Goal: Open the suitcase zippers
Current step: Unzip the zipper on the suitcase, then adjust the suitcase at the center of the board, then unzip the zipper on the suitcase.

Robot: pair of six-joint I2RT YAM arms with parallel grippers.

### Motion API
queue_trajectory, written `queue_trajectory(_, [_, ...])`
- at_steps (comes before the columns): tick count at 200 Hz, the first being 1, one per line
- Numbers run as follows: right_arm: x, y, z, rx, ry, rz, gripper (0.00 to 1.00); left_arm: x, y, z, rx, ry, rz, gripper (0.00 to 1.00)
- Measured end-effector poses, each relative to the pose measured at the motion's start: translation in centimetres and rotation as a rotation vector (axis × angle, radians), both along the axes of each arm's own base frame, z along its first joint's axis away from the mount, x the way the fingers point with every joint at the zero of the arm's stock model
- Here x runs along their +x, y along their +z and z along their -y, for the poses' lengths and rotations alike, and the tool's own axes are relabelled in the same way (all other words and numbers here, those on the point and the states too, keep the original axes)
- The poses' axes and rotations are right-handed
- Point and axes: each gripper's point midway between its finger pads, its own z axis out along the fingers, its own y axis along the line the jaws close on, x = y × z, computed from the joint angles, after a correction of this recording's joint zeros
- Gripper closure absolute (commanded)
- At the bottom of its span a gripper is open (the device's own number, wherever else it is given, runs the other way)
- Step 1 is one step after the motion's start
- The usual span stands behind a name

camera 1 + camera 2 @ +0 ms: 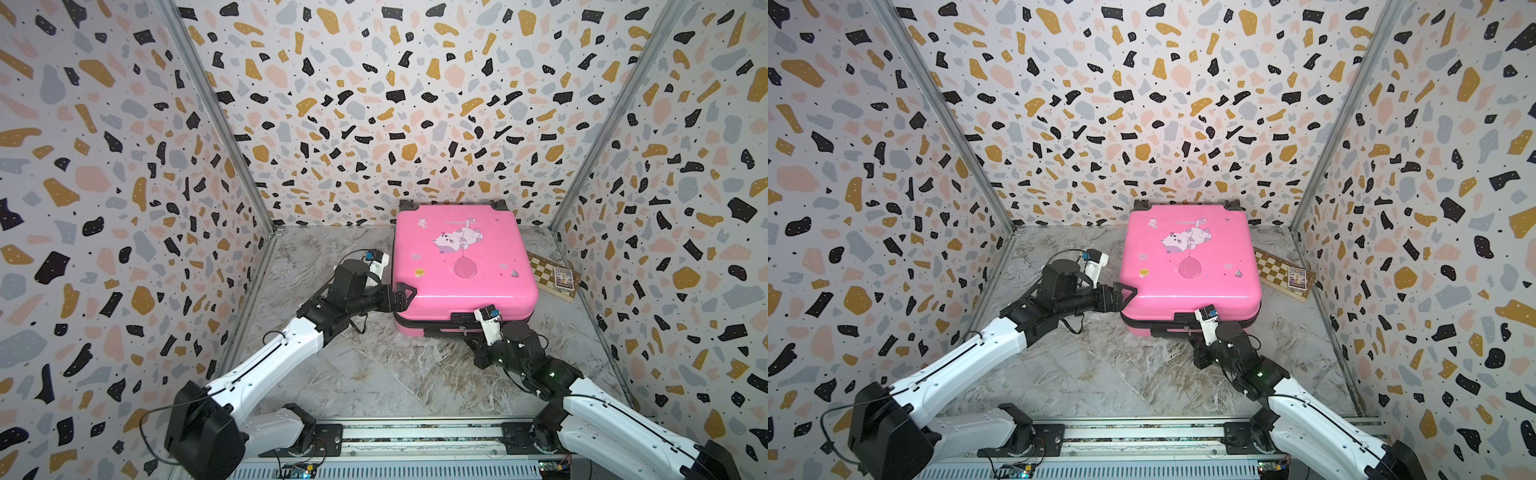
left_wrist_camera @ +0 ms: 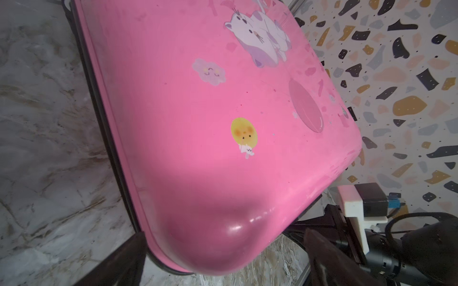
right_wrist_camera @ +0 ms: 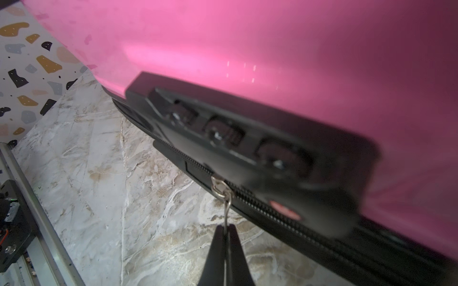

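The pink suitcase [image 1: 461,266] [image 1: 1187,266] lies flat at the back of the marble table, cat print up. My left gripper [image 1: 401,297] [image 1: 1122,296] is open, its jaws wide around the case's near-left corner [image 2: 210,235]; table shows between one finger [image 2: 329,255] and the shell. The black zippers' band [image 3: 260,200] runs along the front seam under the lock block [image 3: 247,138]. My right gripper [image 3: 226,229] [image 1: 469,336] is shut on the thin metal pull that hangs from the silver slider [image 3: 218,186].
A wooden chessboard [image 1: 555,276] [image 1: 1283,272] lies right of the case against the right wall. Patterned walls close in the left, back and right sides. The arms' metal rail [image 1: 415,432] runs along the front edge.
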Motion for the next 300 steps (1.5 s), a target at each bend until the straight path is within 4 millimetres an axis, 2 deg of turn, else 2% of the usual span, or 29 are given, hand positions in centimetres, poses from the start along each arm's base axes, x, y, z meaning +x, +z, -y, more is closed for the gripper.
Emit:
queue_trajectory(38, [-0.1, -0.1, 0.0, 0.0, 0.006, -0.005, 1.0, 1.2, -1.9, 1.3, 0.007, -0.049, -0.07, 0.0])
queue_trajectory(71, [-0.5, -0.3, -0.3, -0.022, 0.016, 0.001, 1.0, 0.6, -2.0, 2.3, -0.011, -0.086, -0.081, 0.0])
queue_trajectory(182, [-3.7, -0.3, -4.0, -0.094, 0.15, 0.088, 1.0, -4.8, -3.6, 7.4, -0.136, -0.229, -0.13, 0.02])
queue_trajectory(252, [-4.7, -0.6, -5.6, -0.094, 0.169, 0.156, 1.0, -6.2, -4.4, 8.1, -0.199, -0.254, -0.114, 0.03])
queue_trajectory(271, [-4.7, -0.8, -6.0, -0.09, 0.164, 0.17, 1.0, -6.8, -5.2, 8.1, -0.207, -0.252, -0.126, 0.03])
queue_trajectory(300, [-4.8, -0.8, -6.2, -0.081, 0.151, 0.199, 1.0, -6.9, -5.0, 8.2, -0.22, -0.241, -0.113, 0.04])
